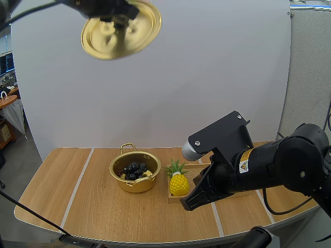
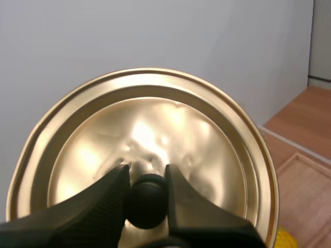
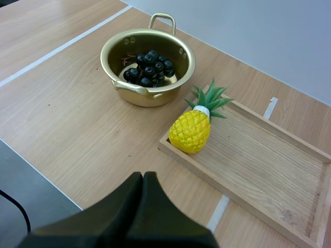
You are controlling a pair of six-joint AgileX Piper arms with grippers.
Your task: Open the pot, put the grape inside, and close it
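High view: white-striped wooden table (image 1: 62, 191) beneath open gold pot (image 1: 135, 185)

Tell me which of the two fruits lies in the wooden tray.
The pineapple, yellow with a green crown, lies in a corner of the tray; the dark grapes sit inside the open pot.

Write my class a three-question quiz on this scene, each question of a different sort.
1. True or false: the grapes lie in the pot.
2. The left gripper holds the lid by its: A rim, B knob, C handle.
3. Name the fruit in the tray.
Key: 1 true; 2 B; 3 pineapple.
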